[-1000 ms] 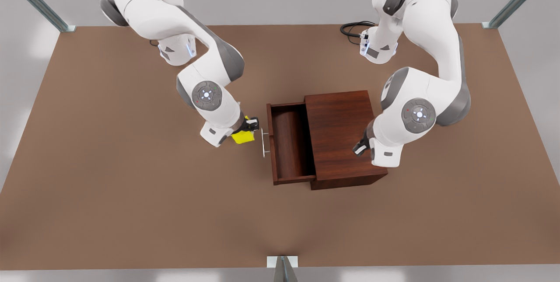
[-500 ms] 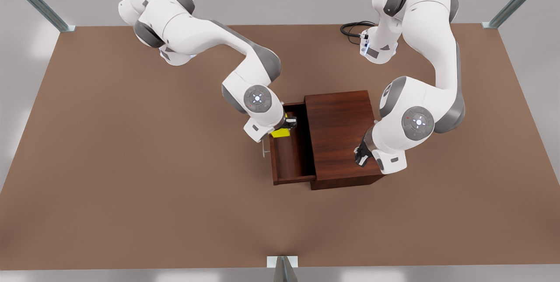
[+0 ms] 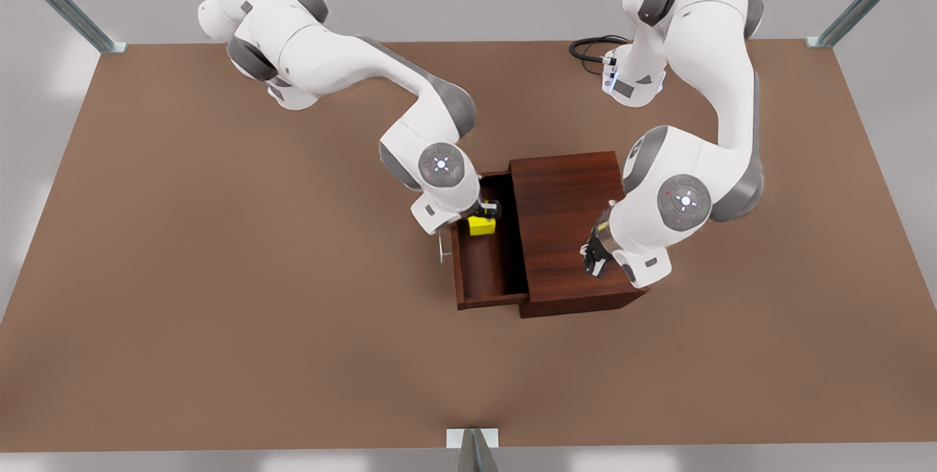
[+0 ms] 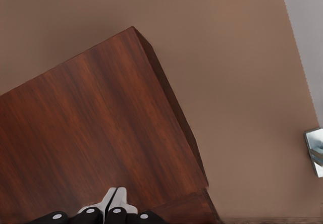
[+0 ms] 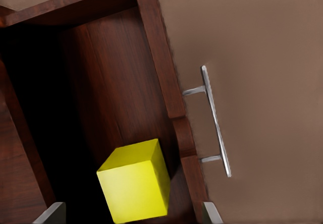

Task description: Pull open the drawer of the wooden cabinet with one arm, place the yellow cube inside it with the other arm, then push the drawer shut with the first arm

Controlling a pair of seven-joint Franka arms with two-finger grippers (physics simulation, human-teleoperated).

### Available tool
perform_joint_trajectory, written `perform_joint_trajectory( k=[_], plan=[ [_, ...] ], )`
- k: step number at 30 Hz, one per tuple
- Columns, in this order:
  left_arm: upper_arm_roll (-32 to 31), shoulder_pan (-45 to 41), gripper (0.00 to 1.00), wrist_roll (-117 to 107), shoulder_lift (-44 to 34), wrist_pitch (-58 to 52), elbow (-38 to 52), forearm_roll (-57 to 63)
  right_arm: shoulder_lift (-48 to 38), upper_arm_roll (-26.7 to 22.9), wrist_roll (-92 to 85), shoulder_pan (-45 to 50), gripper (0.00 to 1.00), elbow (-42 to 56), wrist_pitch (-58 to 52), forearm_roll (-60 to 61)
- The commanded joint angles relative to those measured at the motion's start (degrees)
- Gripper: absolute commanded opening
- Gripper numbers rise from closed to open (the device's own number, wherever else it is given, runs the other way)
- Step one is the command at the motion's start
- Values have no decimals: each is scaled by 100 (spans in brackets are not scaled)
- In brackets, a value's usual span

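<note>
The wooden cabinet (image 3: 571, 216) stands mid-table with its drawer (image 3: 487, 267) pulled out toward the front view's left. The drawer's silver handle (image 5: 214, 120) is on its front. The yellow cube (image 3: 482, 225) is inside the drawer near its far end, also visible as the cube (image 5: 133, 181). Just above it my right gripper (image 3: 489, 210) hangs open; its fingers (image 5: 211, 214) stand wide on either side of the cube without touching it. On the front view's right my left gripper (image 3: 591, 260) hovers over the cabinet top (image 4: 91, 133), shut on nothing, its fingertips (image 4: 115, 198) pressed together.
The brown table (image 3: 219, 311) stretches around the cabinet on all sides. A black cable (image 3: 589, 47) lies by the arm base at the back right. Metal frame posts (image 3: 474, 450) stand at the table's edges.
My right gripper carried the cube from outside the handle into the drawer, then opened; the cube now sits lower, free of the fingers. My left gripper drifted slightly left over the cabinet top.
</note>
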Motion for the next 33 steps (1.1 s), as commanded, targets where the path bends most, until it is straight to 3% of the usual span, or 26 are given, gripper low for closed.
perform_joint_trajectory(
  k=[1, 4, 5, 8, 9, 19, 33],
  plan=[
    [-7, -280, 21, -1879, -10, 499, 7, -315, -501, 23, 140, -409, 100, -70, -418, -331],
    [-16, -861, 21, -2715, 130, 1281, 7, -604, -1792, 6, -1097, -1401, 100, -509, -919, -420],
    [-7, -1036, 21, -2785, 219, 1562, 7, -913, -2470, -56, -2003, -1815, 100, -1177, -972, -376],
    [2, -1704, 21, -3488, 684, 3047, 7, -922, -2980, -2428, -5000, -1745, 98, -1327, -1658, 582],
    [2, -1775, 21, -3717, 764, 3250, 7, -904, -2980, -2684, -5485, -1745, 98, -1406, -1667, 618],
    [46, -2276, 21, -4622, 1484, 3672, -54, -509, -2594, -2763, -5758, -1798, 100, -1459, -1157, 793],
    [37, -2390, 21, -3621, 1546, 3207, -503, 221, -2523, -2781, -5731, -1789, 100, -1459, -893, 741]
  ],
)
